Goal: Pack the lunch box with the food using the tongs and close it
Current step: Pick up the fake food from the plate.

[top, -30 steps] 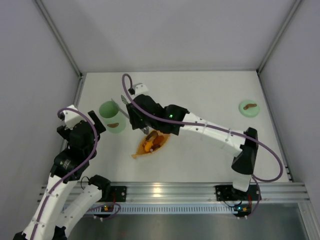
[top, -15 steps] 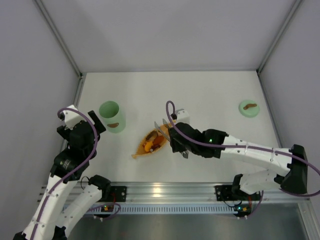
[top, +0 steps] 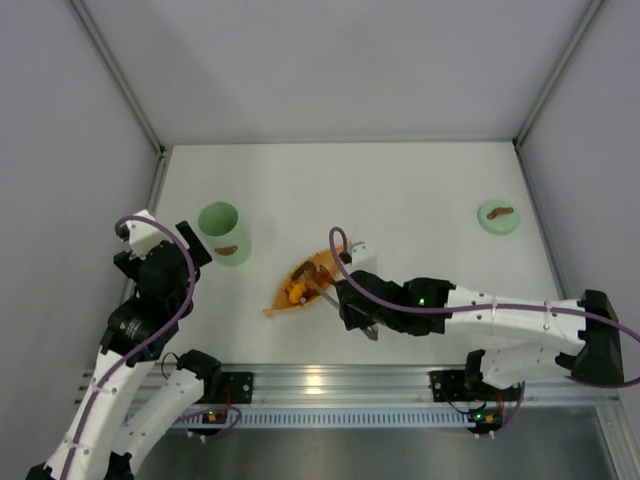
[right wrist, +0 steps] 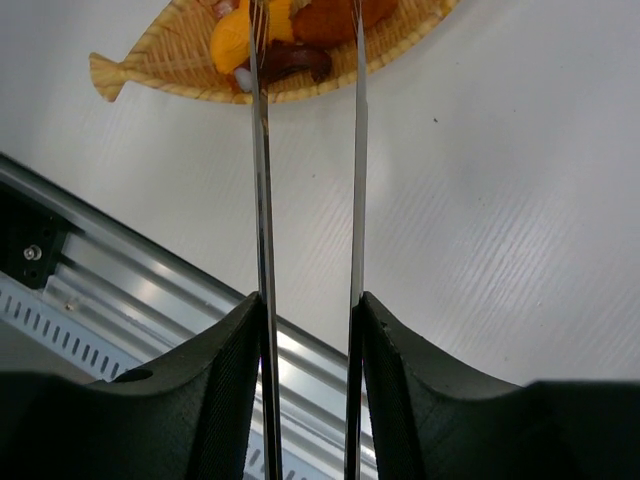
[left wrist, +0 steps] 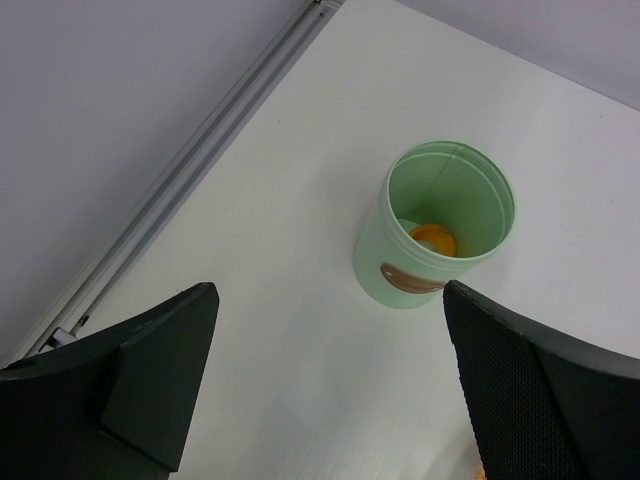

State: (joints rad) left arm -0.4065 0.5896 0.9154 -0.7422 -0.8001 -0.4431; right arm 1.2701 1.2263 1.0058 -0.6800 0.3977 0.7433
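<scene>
**A:** So, where are the tongs (right wrist: 262,180)?

**B:** In the right pincer (right wrist: 309,305), which presses on both slim arms from outside, seemingly nearer the joined end. The arms stand a little apart and reach out over the orange leaf-shaped tray (right wrist: 150,72), where the food (right wrist: 236,40) lies.

**A:** How would those pieces handle?

**B:** Likely light and hard, being smooth toy plastic, so they could slip off thin metal. I'd straddle a single piece, say the dark piece (right wrist: 290,62), across its middle and squeeze gently. The tongs look springy, and a hard pinch could flick it away.

**A:** And the lunch box (left wrist: 440,235)?

**B:** Upright on the tabletop (top: 420,190), near the tray on the left arm's side, not touching it. It's uncovered, with an orange piece (left wrist: 432,240) lying inside. The lid (top: 498,216) rests near the far right corner.

**A:** The left pincer (left wrist: 328,300)?

**B:** Spread wide, gripping nothing, hovering near the tub.
</scene>
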